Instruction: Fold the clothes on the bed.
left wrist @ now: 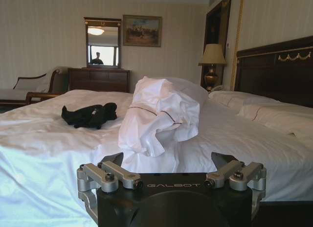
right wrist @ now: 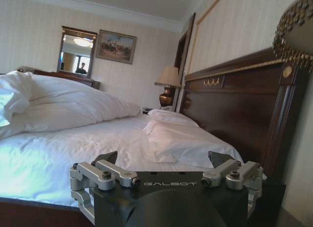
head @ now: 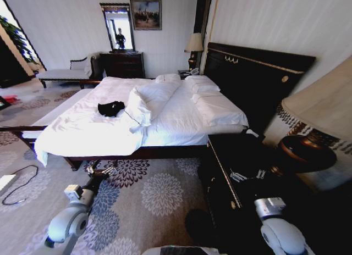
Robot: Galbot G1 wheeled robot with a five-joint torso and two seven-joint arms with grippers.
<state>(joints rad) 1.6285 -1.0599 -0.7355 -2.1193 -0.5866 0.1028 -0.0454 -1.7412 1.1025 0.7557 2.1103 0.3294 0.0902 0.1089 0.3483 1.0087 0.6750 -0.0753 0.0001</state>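
Both pincers, left (left wrist: 171, 163) and right (right wrist: 166, 161), wide, empty, short of the bed (head: 99, 137).

black t-shirt (left wrist: 89, 115) (crumpled) lies on bed (left wrist: 44, 139).

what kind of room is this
Most likely a hotel bedroom, or a formal home one: a large bed with a white duvet and a tall dark headboard, a dresser under a mirror, and a bedside lamp. A black T-shirt lies crumpled on the duvet.
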